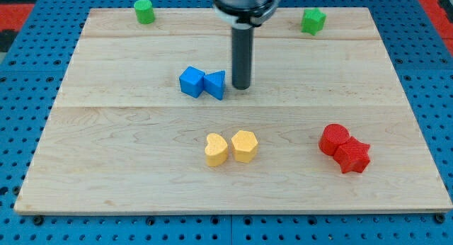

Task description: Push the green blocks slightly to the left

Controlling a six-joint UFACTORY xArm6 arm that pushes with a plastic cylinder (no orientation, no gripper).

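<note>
A green round block (144, 11) sits near the board's top edge at the view's left. A green star-like block (313, 20) sits near the top edge at the view's right. My tip (241, 87) rests on the board in the upper middle, between the two green blocks and well below them. It stands just to the right of a blue triangular block (215, 84), apart from both green blocks.
A blue cube (191, 81) touches the blue triangle on its left. A yellow heart (216, 149) and a yellow hexagon (244, 145) sit lower middle. A red round block (333, 139) and a red star (352, 157) sit lower right. The wooden board (106, 167) lies on blue pegboard.
</note>
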